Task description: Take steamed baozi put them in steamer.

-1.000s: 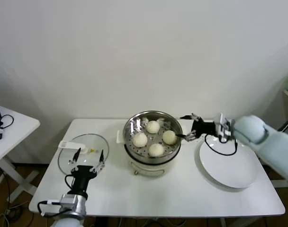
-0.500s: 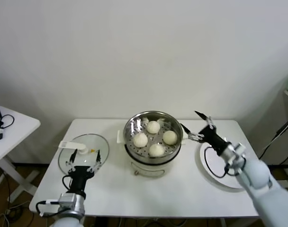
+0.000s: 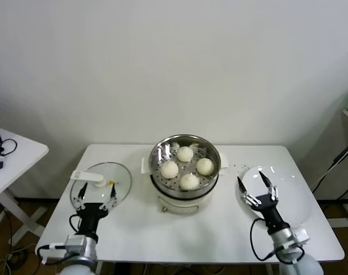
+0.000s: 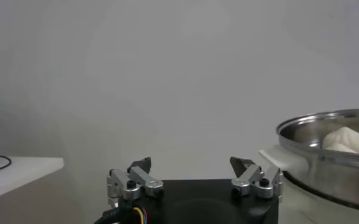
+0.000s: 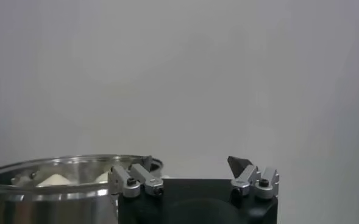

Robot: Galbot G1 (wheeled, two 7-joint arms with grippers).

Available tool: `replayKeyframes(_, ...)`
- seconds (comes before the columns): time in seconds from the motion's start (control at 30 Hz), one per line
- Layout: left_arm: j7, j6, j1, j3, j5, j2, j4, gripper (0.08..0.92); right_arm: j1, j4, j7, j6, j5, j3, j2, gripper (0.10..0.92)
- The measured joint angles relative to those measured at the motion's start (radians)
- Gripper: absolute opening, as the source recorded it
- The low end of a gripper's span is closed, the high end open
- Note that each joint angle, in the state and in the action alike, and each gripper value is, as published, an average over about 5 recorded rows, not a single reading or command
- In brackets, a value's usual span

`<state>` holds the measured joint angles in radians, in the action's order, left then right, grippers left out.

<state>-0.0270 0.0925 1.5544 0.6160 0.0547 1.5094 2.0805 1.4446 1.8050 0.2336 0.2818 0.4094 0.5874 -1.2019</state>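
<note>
Several off-white steamed baozi (image 3: 189,181) sit together inside the shiny round steamer (image 3: 210,185) at the table's middle. In the left wrist view one baozi (image 4: 346,139) shows over the steamer's rim (image 4: 316,159); in the right wrist view baozi tops (image 5: 55,179) peek above the rim (image 5: 51,193). My right gripper (image 3: 257,186) stands open and empty above the near left edge of the white plate, to the right of the steamer; its fingertips (image 5: 239,163) are spread wide. My left gripper (image 3: 95,192) is open and empty near the table's front left, over the glass lid's near edge.
A flat glass lid (image 3: 120,179) with a white handle lies left of the steamer. A white round plate (image 3: 291,197) lies to its right. A white side table (image 3: 19,153) with cables stands at far left. The wall rises behind the table.
My right arm has swung away from the steamer's right rim, back and down to the front right over the plate, still open. The left gripper has barely shifted.
</note>
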Motion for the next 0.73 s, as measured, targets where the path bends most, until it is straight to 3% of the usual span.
replayKeyframes(0.73,0.042,-0.04,0.015,0.026,-0.014,0.001,-0.004,0.823,0.081,0.02,-0.015,-0.015,-0.007,0.069,-0.09,0.823)
